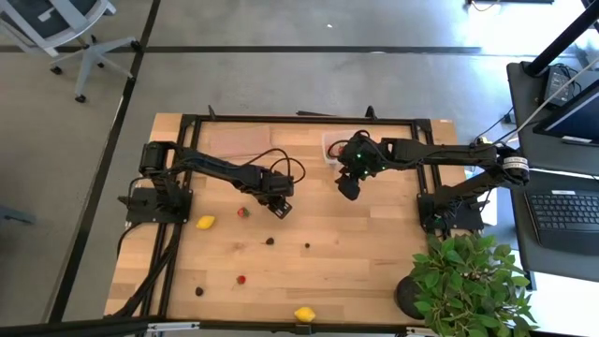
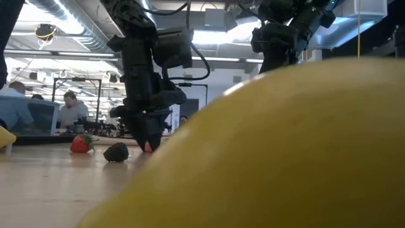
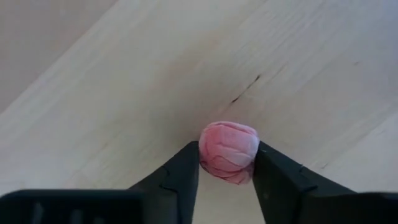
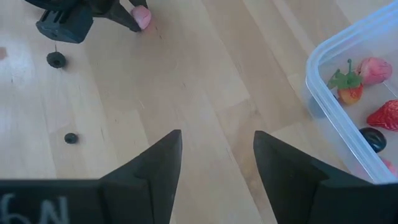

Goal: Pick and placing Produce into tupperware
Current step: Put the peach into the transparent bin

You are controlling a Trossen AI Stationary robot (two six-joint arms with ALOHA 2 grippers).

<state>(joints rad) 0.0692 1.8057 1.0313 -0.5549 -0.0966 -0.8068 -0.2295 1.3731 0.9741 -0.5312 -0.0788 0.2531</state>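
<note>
Clamped between the left gripper's point(image 3: 227, 163) fingers point(image 3: 180, 174) sat a pink fruit piece point(image 3: 229, 151), low over the wooden table point(image 1: 374, 271) near its middle. You had it seated squarely, so you needed only to lift straight before swinging toward the tupperware point(image 4: 348, 118) by the far edge. Your right gripper point(image 4: 216, 163) hung spread and empty beside that tub, in your path; a lemon-like piece point(image 2: 285, 152) lay at the near edge.

My left gripper point(image 3: 225, 180): low at mid-table, fingers point(image 3: 180, 174) clamped on a pink piece. My right gripper point(image 4: 217, 168): raised, fingers spread.
</note>
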